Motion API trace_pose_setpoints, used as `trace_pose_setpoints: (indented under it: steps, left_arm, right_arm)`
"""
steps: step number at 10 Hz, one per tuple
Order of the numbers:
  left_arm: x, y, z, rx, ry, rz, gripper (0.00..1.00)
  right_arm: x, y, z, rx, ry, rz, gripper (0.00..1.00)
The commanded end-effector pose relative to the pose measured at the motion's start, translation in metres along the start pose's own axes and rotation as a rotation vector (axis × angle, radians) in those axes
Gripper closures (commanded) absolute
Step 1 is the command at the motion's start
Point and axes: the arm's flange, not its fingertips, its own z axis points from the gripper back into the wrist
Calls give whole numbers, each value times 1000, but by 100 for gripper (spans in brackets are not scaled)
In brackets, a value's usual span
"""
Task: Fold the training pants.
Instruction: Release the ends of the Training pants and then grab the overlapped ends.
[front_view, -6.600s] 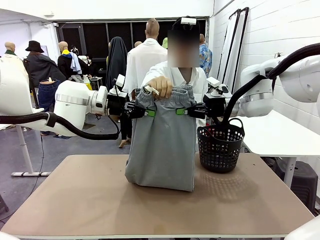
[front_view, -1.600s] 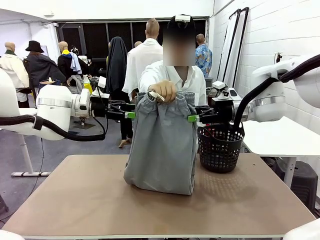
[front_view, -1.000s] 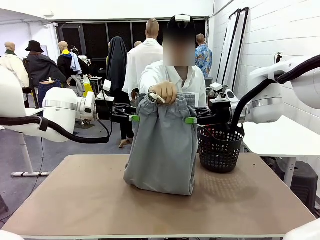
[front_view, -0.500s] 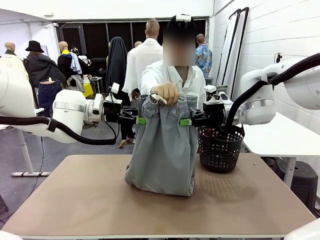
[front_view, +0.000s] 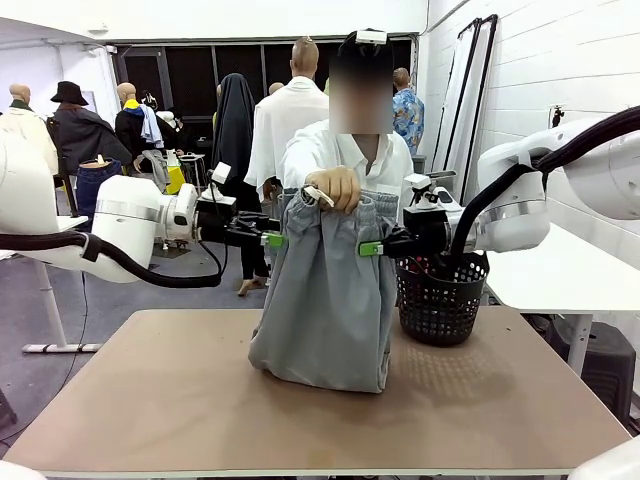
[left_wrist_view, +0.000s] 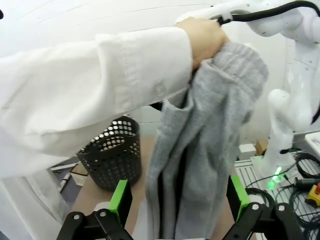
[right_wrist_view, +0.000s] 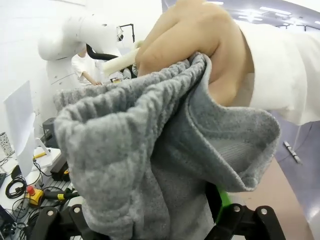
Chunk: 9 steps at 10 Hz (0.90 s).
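I see training pants (front_view: 325, 300) hanging from person's hand (front_view: 335, 187), hem resting on counter (front_view: 150, 400), left of black basket (front_view: 440, 295). My left hand (front_view: 271, 239) and right hand (front_view: 371, 248) both open, straddling fabric below waistband.

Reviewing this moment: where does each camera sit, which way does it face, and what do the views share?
Front: fixed between the arms, facing the person across the table; left tool and right tool flank the training pants.
Left wrist: looks along its open fingers at the pants, sleeve, basket.
Right wrist: close on the waistband and the person's hand.
Shared: hand holding pants.
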Motion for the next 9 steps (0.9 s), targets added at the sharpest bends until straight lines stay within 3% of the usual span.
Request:
trace_pose_setpoints:
  steps: [1, 2, 5, 9]
  left_arm:
    - [2, -7, 13, -114, 15, 35, 0]
    - [2, -11, 12, -177, 10, 28, 0]
    - [1, -9, 0, -186, -29, 21, 0]
    - [-1, -6, -24, -66, -26, -47, 0]
  right_arm:
    - [7, 2, 9, -2, 11, 1, 0]
    - [7, 3, 10, -4, 10, 4, 0]
    - [6, 15, 5, 19, 20, 0, 0]
    - [10, 42, 5, 2, 59, 16, 0]
